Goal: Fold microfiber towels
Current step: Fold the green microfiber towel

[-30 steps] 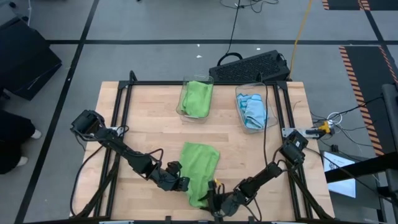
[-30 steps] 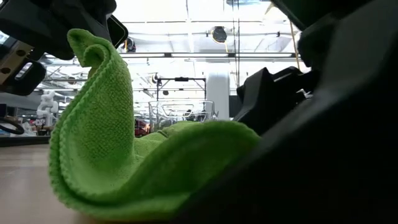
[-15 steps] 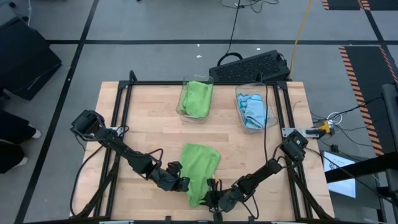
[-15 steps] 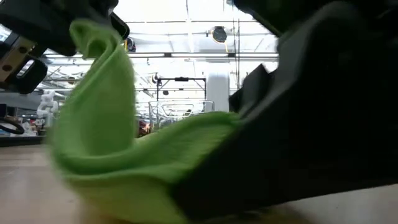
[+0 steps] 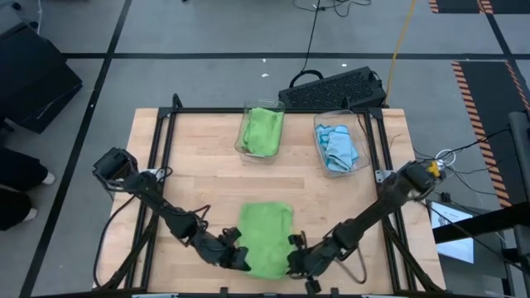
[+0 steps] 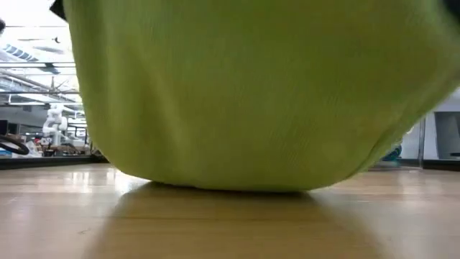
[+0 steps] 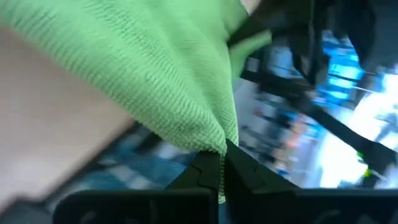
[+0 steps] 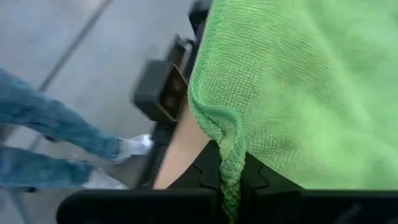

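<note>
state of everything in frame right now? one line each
Green towel: near edge lifted off the table, both near corners pinched.
Left gripper: shut on the towel's corner.
Right gripper: shut on the other corner.
Left bin: holds a green towel.
Right bin: holds a crumpled blue towel.

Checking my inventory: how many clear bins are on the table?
2. One bin at the far middle holds green cloth; the other bin to its right holds blue cloth. Nothing suggests a hidden third.
</note>
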